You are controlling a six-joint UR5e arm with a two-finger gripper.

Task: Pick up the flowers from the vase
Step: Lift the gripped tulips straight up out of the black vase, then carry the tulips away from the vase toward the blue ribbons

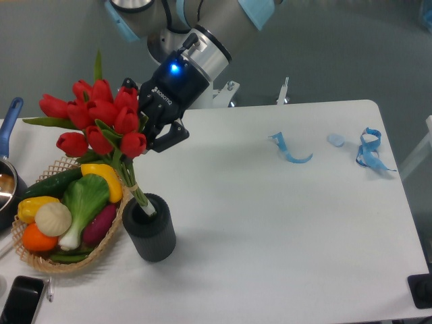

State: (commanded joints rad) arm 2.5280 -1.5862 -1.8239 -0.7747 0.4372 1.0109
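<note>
1. The gripper (143,127) is closed on the flowers (94,121); its dark fingers (169,137) clamp the bunch just behind the blooms, at the right-hand side of the red heads.
2. The flowers hang tilted, heads up and to the left, above the basket (101,250). Their bound green stems slant down to the right, and the stem ends are still inside the mouth of the vase (149,229).
3. The vase stands upright on the white counter (283,236), touching the basket's right edge.
4. The blooms are smooth, glossy red tulip buds with pointed green leaves; about ten can be counted, though some overlap. The stems are thin and tied together.
5. The vase is one short, dark grey cylinder with a thick round rim.
6. The basket is one round woven wicker piece holding vegetables: green, yellow, orange, purple and a pale round one.
7. Two crumpled blue strips (290,150) lie on the far right of the counter, well apart from the vase.
8. A dark phone (20,300) lies at the lower left corner, and a blue-handled pot (8,169) sits at the left edge.
</note>
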